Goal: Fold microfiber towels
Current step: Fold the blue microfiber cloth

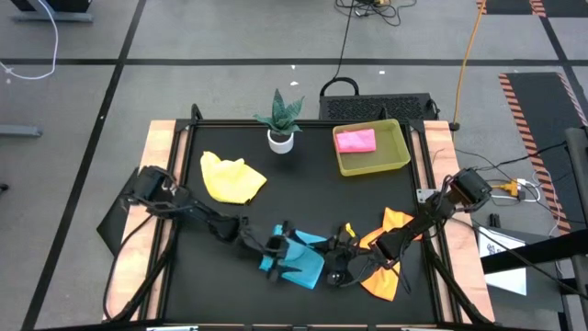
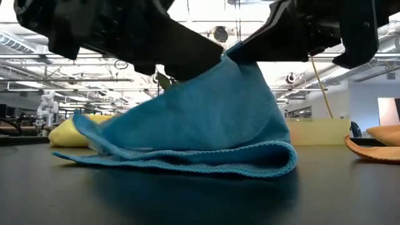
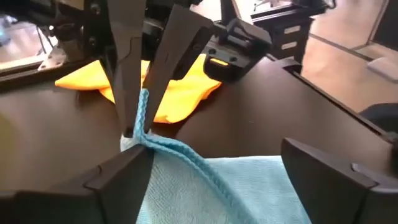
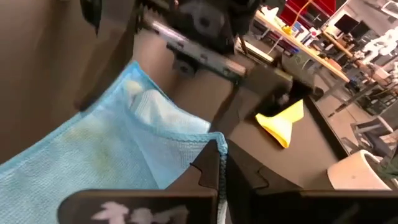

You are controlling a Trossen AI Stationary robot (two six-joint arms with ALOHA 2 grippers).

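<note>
Two hands: both meet at the front-centre of the black tabletop [image 1: 220, 234].
Towel: light blue soft microfiber cloth [image 1: 303, 257], half-doubled there.
Right hand [image 3: 138, 118]: clenched on its hem corner.
Left hand [image 3: 217, 174]: released, straddling the hem.
Advice: draw the corner level across, edges matched.

Grey floor [image 1: 230, 37], black tape lines [image 1: 276, 62]

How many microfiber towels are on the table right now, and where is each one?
4. The yellow towel lies crumpled at the left, the pink towel sits folded in the tray, the blue towel is front centre, and the orange towel is front right.
</note>
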